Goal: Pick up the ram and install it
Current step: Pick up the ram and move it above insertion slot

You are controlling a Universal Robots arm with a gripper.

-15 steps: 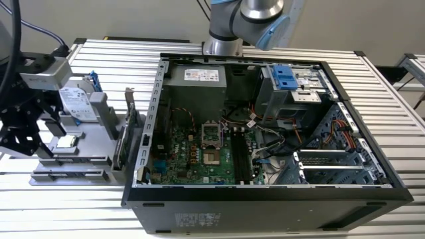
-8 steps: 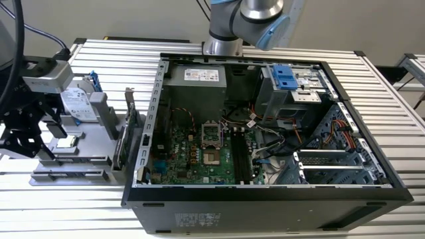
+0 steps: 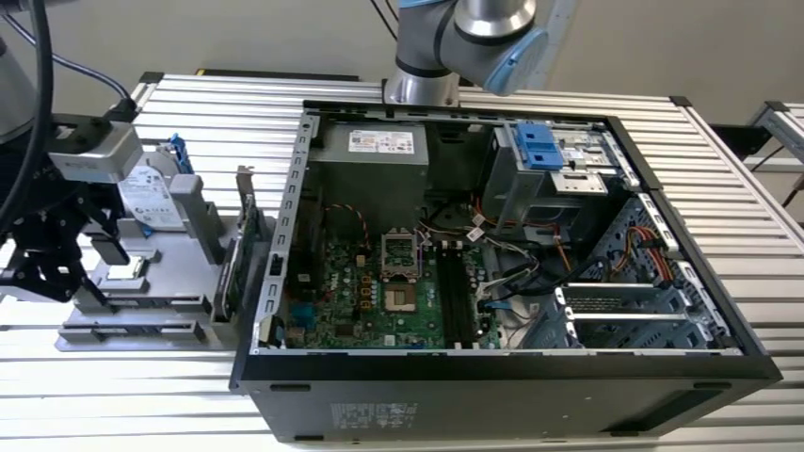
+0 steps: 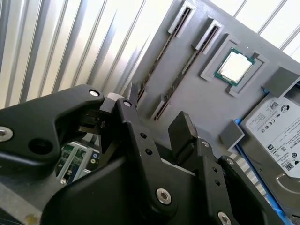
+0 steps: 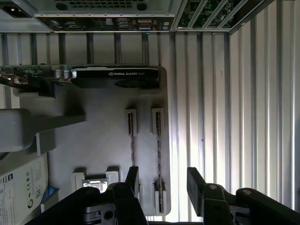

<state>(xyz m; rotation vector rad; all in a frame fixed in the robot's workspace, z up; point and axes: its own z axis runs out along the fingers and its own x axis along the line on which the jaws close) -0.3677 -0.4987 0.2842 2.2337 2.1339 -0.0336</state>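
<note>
Ribbed tabletop [image 3: 703,188] carries a grey tray [image 5: 93,122] at the exterior view's left, and the ram [image 5: 158,140] stands on edge in one of its slots. Above it the claw [image 5: 161,180] hangs released and empty. Its fingers [image 5: 132,176] sit astride one end of the stick, whose long axis runs straight out between them.

Tabletop [image 3: 741,179]: silver metal, ribbed slats over the whole surface.

Computer case [image 3: 503,400]: black, lying on its side mid-tabletop, open side facing up, reaching close to the near edge.

Parts holder [image 3: 126,330]: grey, flat on the slats just beside the case, toward the edge at the exterior view's left.

Arm base [image 3: 421,89]: stands at the far edge, behind the case.

First wrist view: holder plate [image 5: 93,117] lies flat, with bare slats [image 5: 262,117] alongside one edge and the case [image 5: 108,18] beyond it.
</note>
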